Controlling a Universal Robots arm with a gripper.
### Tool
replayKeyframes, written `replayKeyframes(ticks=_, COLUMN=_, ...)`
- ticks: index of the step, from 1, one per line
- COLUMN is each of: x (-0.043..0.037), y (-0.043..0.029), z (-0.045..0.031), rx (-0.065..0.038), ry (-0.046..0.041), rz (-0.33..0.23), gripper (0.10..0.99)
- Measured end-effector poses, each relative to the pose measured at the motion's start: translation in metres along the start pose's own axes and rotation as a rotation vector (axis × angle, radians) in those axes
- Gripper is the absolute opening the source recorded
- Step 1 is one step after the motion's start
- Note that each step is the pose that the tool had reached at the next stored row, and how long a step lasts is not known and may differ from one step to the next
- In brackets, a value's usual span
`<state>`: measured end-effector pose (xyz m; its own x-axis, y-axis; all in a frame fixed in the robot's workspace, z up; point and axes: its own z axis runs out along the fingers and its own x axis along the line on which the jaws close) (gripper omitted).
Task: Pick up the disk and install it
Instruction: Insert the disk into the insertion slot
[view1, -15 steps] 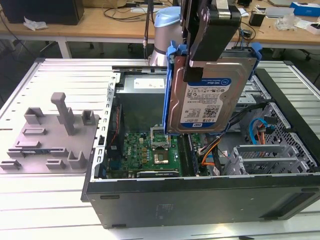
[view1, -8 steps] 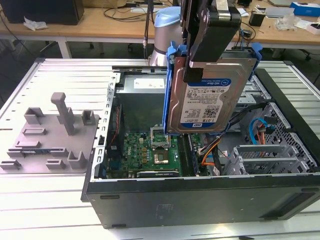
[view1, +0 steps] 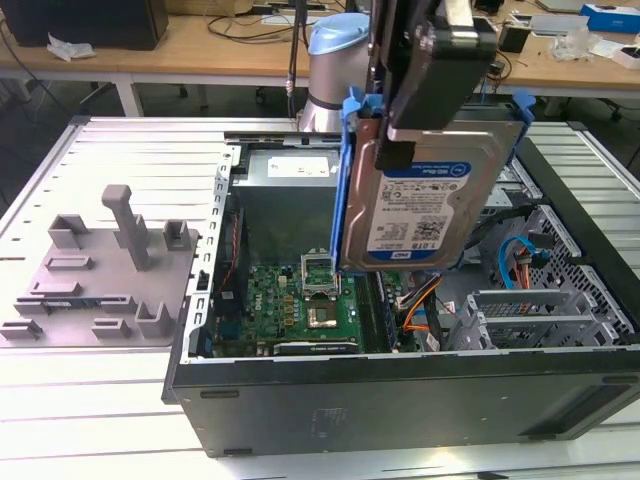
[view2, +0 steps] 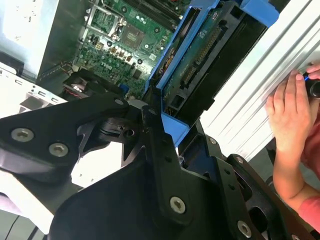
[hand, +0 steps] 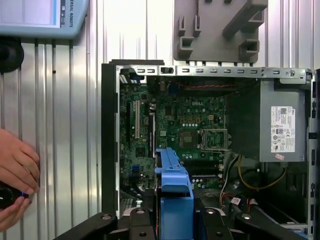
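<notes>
While your gripper (view1: 398, 150) clenches the disk (view1: 425, 215) upright over the open computer case (view1: 400, 405), the grey fixture tray (view1: 100, 270) lies at its nine o'clock in the exterior view.

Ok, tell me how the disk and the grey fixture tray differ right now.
The disk hangs upright in the gripper above the open computer case; the grey fixture tray lies flat on the table beside it. The disk is silver with a blue carrier and a label; the tray is plain grey. Both are roughly rectangular.
</notes>
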<state>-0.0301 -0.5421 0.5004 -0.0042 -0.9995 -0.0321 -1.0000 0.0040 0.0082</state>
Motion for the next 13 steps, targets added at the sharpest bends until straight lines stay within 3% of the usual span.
replayKeyframes(ticks=3, x=0.0032, y=-0.0091, z=-0.0002, rx=0.0, ry=0.0001, rz=0.0, gripper=0.369)
replayKeyframes(ticks=4, x=0.0044, y=-0.0162, z=-0.0003, rx=0.0, ry=0.0, rz=0.0, gripper=0.369)
replayKeyframes(ticks=6, x=0.0046, y=-0.0222, z=-0.0003, rx=0.0, ry=0.0, rz=0.0, gripper=0.369)
replayKeyframes(ticks=9, x=0.0048, y=-0.0377, z=-0.0003, rx=0.0, ry=0.0, rz=0.0, gripper=0.369)
replayKeyframes(ticks=13, x=0.0048, y=-0.0515, z=0.0001, rx=0.0, ry=0.0001, rz=0.003, gripper=0.369)
